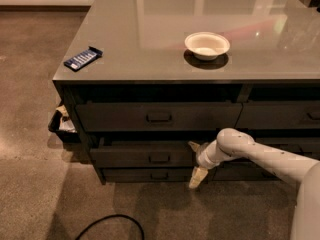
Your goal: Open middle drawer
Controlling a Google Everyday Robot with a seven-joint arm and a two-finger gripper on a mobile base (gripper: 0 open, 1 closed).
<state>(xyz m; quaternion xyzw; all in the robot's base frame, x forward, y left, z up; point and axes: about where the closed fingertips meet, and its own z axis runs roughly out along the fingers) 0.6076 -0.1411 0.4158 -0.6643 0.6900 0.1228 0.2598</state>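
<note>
The middle drawer (145, 155) is a wide dark grey front with a small loop handle (159, 158) at its centre. It stands slightly out from the cabinet, with a dark gap above it. My gripper (194, 162) is at the right end of this drawer's front, to the right of the handle and not on it. It is open: one pale fingertip (192, 145) points up by the drawer's top edge and the other hangs below. The taller top drawer (155, 116) and the slim bottom drawer (150, 175) are shut.
A white bowl (207, 45) and a blue packet (82, 58) lie on the glossy grey counter (150, 29). A black bin with rubbish (62, 125) stands left of the cabinet. A black cable (112, 223) lies on the floor in front. More drawers (280, 115) lie to the right.
</note>
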